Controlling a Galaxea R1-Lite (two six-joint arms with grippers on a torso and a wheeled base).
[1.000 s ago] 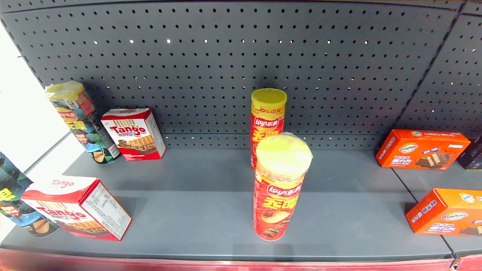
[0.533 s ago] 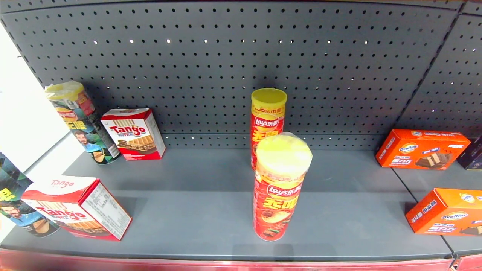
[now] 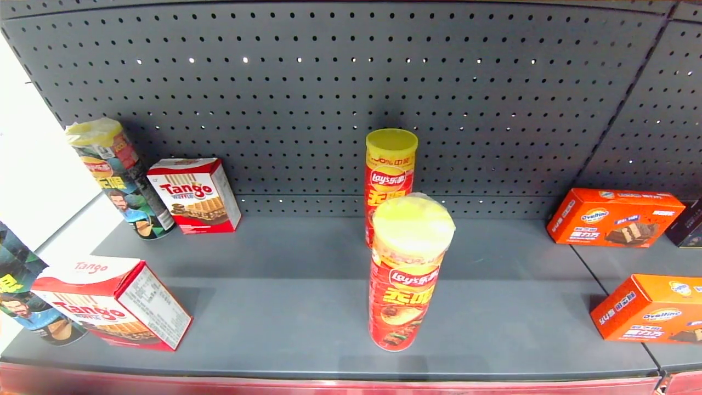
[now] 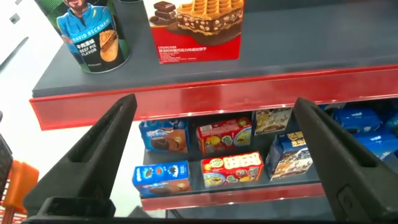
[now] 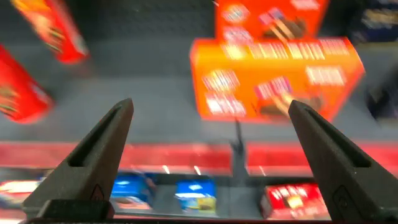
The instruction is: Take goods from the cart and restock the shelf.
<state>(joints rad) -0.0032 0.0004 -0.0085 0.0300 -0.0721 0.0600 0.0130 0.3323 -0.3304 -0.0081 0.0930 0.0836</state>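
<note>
- The left gripper [image 4: 214, 102] is empty. Its two dark fingers are spread wide, and it hangs in front of the shelf [image 3: 274, 307], short of the shelf's red front edge [image 4: 211, 93].
- The right gripper [image 5: 210, 104] is also empty with its fingers wide apart. It too is short of that edge, farther toward the robot's right.
- Below the edge, ahead of the left gripper, a lower shelf holds small blue packs [image 4: 163, 135] and a red pack [image 4: 224, 134].
- Just past the edge, straight ahead of the gap between the left gripper's fingers, a red-and-white waffle box [image 4: 196, 28] stands at the shelf front.
- A can with a blue-shirted figure [image 4: 90, 34] stands just beside that box, on its left as the robot faces it. Both are apart from the gripper.
- Ahead of the gap between the right gripper's fingers, an orange box [image 5: 277, 74] lies flat near the shelf front, apart from the fingers.
- Between the lines of the two grippers, a red chip can [image 3: 408, 269] with a yellow lid stands upright near the front, off to the left of the right gripper.
- Farther in, a second chip can [image 3: 389, 175] stands upright directly behind the first, close to the back.
- At the back, beyond the left gripper, a second waffle box [image 3: 194, 195] stands beside another tall can [image 3: 118, 175].
- At the back, beyond the right gripper, a second orange box [image 3: 614, 216] lies flat behind the first.
- Farthest from both grippers, a dark grey pegboard [image 3: 329, 82] closes the back of the shelf.
</note>
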